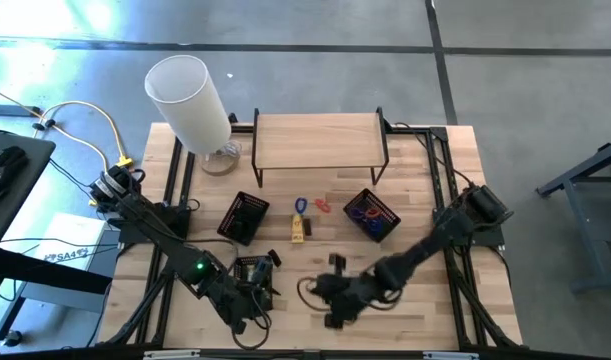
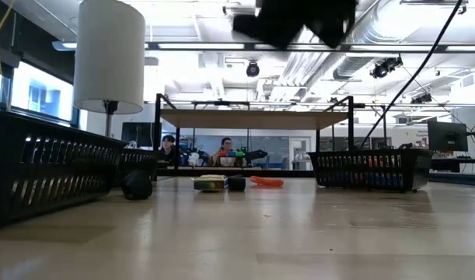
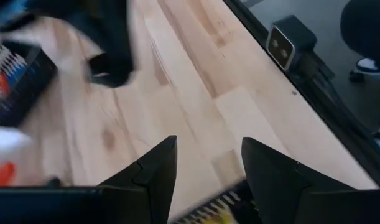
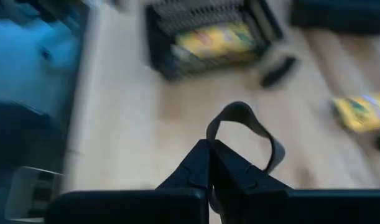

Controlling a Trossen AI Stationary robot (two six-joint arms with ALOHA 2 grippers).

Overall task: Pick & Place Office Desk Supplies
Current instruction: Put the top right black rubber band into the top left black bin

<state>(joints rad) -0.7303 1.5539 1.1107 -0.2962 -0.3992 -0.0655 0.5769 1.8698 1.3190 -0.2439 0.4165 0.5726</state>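
Observation:
My right gripper (image 4: 211, 155) (image 1: 323, 292) is over the table's near middle, shut on a dark loop-shaped band (image 4: 242, 124). My left gripper (image 3: 208, 168) (image 1: 257, 290) is open, above a small black basket (image 1: 253, 270) that holds yellow packets (image 4: 214, 37). On the table's middle lie a blue band (image 1: 301, 205), a red band (image 1: 322, 205), a yellow packet (image 1: 298, 230) and a dark clip-like piece (image 1: 275, 258). Another black basket (image 1: 372, 215) on the right holds coloured bands. My right gripper pinches the dark band at one end of its loop (image 4: 216, 134) between the two shut fingers. The rest of the loop (image 4: 264, 140) stands out past the fingertips in an open curve. Whether the band touches the table I cannot tell.
A third black basket (image 1: 243, 215) stands left of the middle. A wooden shelf on a black frame (image 1: 320, 140) spans the far side, with a big white cylinder (image 1: 190, 100) at its left. The low view shows people far off in the room behind the table.

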